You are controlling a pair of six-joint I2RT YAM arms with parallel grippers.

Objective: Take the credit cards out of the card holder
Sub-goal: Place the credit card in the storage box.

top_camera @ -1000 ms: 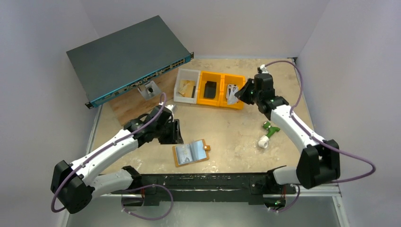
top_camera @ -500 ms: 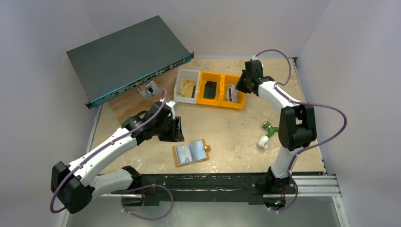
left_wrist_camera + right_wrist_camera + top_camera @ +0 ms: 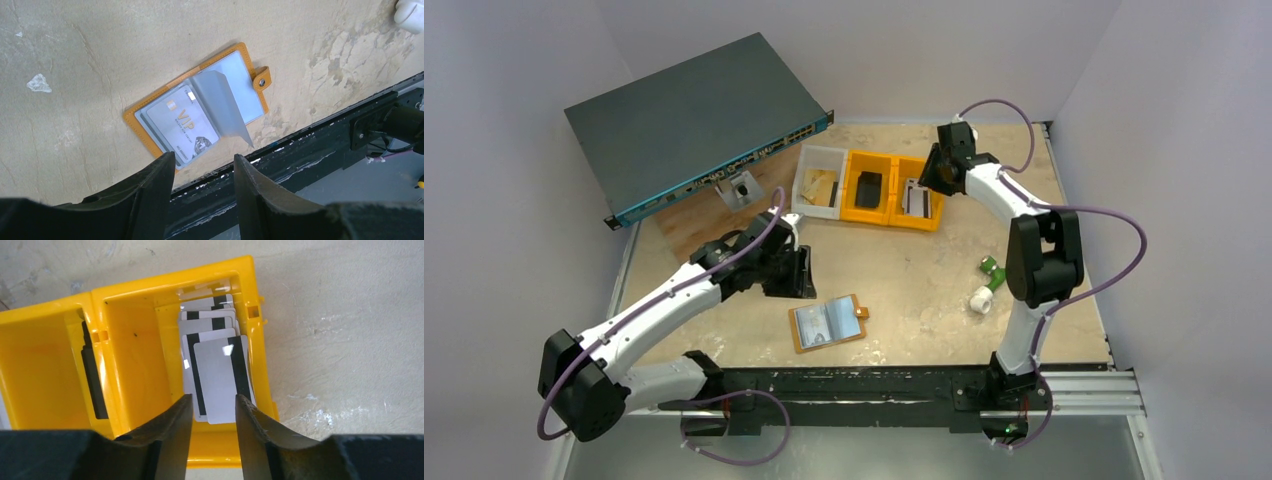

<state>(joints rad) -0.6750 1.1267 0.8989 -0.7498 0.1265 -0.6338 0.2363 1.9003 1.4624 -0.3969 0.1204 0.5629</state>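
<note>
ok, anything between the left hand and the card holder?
Nothing. In the top view only bare table separates the left hand from the open card holder. The left wrist view agrees: no object lies between them.

Card holder (image 3: 828,323), bins (image 3: 892,190) on table (image 3: 924,270)

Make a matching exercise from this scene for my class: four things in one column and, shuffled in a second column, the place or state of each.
Column 1
1. card holder
2. loose cards
3. network switch
4. green and white object

Column 2
A. at the far left, tilted
B. lying open on the table, with a VIP card inside
C. stacked in the right-hand orange bin
D. lying loose on the right side of the table

Pairs: 1-B, 2-C, 3-A, 4-D
</note>
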